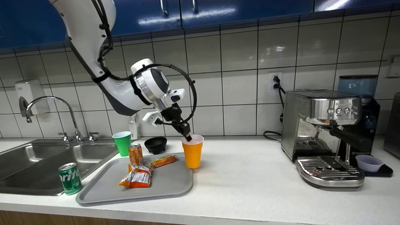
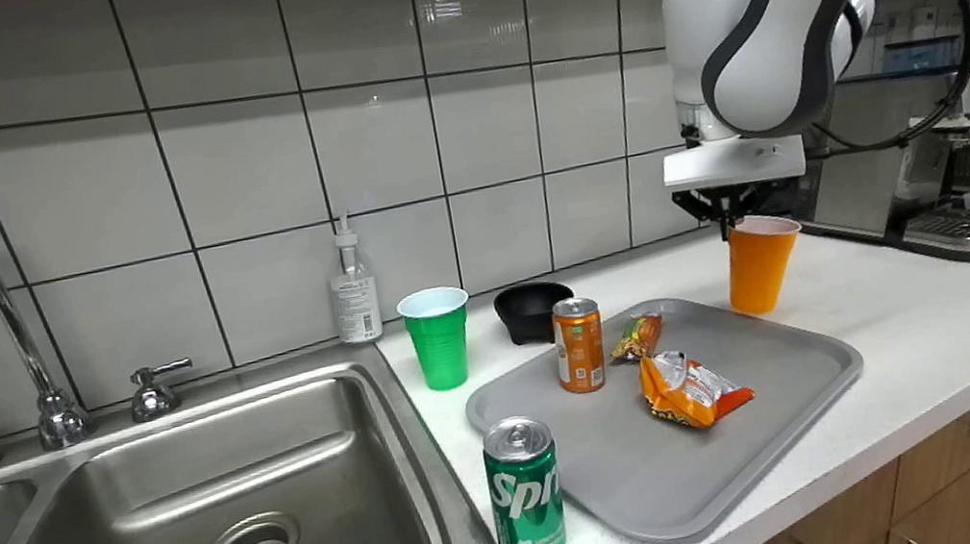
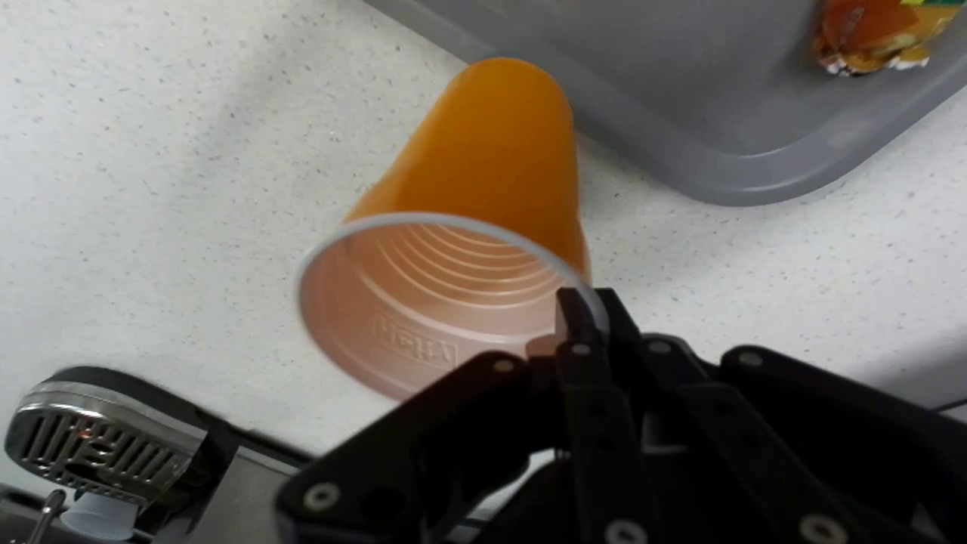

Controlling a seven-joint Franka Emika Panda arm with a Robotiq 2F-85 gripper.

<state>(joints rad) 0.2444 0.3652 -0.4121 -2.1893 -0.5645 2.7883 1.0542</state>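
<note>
My gripper (image 3: 595,306) is shut on the near rim of an orange cup (image 3: 502,143), one finger inside the wall and one outside. The cup's mouth, pale inside, faces the wrist camera. In both exterior views the orange cup (image 1: 192,155) (image 2: 760,272) is at the grey tray's corner, on the wall side, leaning slightly. Whether its base touches the counter I cannot tell. On the grey tray (image 1: 170,182) (image 2: 640,481) are an orange can (image 1: 136,154) (image 2: 578,345), a crumpled orange snack bag (image 1: 139,177) (image 2: 688,388) and a smaller wrapped snack (image 1: 162,161) (image 2: 638,338).
A green cup (image 2: 439,342) and black bowl (image 2: 533,311) stand behind the tray. A Sprite can (image 2: 527,499) is between tray and sink (image 2: 345,372). A soap bottle (image 2: 354,293) is by the wall. An espresso machine (image 1: 323,125) stands beyond the cup; blue cabinets (image 1: 250,9) hang above.
</note>
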